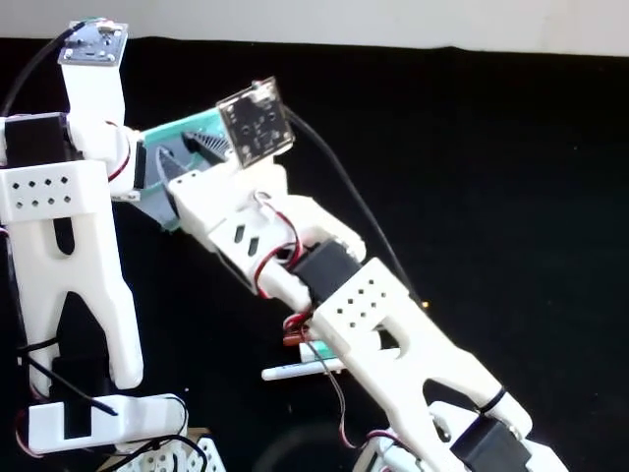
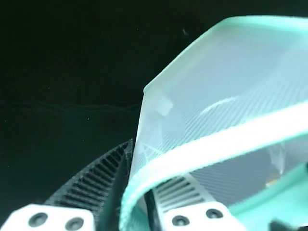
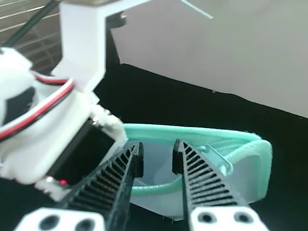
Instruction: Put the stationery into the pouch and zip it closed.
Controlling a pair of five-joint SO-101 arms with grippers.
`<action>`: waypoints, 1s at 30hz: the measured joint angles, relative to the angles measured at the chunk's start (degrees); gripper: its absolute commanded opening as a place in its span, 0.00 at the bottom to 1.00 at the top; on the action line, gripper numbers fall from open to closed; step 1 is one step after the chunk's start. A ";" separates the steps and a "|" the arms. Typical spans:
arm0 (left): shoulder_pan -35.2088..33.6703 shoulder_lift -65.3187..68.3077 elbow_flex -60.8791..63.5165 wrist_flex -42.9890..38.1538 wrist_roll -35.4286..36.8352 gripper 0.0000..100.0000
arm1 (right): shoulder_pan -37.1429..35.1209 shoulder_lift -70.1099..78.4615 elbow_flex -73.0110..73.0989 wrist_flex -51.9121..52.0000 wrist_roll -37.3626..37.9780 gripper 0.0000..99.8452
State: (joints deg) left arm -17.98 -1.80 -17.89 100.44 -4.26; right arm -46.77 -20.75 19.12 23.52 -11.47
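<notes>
High view: pouch (image 1: 180, 132) (behind right arm (image 1: 393, 317))

No readable text, labels, numbers or signs, none on the pouch (image 2: 231, 86), none on the table (image 1: 511, 197)

Translucent ribbed plastic pouch (image 2: 231, 96); matt table (image 2: 72, 57)

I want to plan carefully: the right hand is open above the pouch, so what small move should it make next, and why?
Probably draw the right hand back from the pouch and swing toward the white pen-like stick. The hand is open and empty, the left hand grips the pouch rim, the mouth is unzipped, and that stick lies outside.
</notes>
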 measured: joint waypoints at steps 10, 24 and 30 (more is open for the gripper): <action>-0.18 0.00 0.00 -0.18 0.18 0.01 | 10.55 0.35 -4.13 2.46 -0.09 0.12; 4.40 0.35 -2.37 0.00 -0.18 0.01 | 24.00 0.35 -5.45 17.85 -0.09 0.12; 6.15 0.44 -5.10 0.44 -0.09 0.01 | 29.19 0.35 -3.25 21.10 -0.09 0.12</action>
State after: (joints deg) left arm -11.82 -1.36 -22.99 100.88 -4.35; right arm -17.58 -20.40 15.87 44.62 -11.56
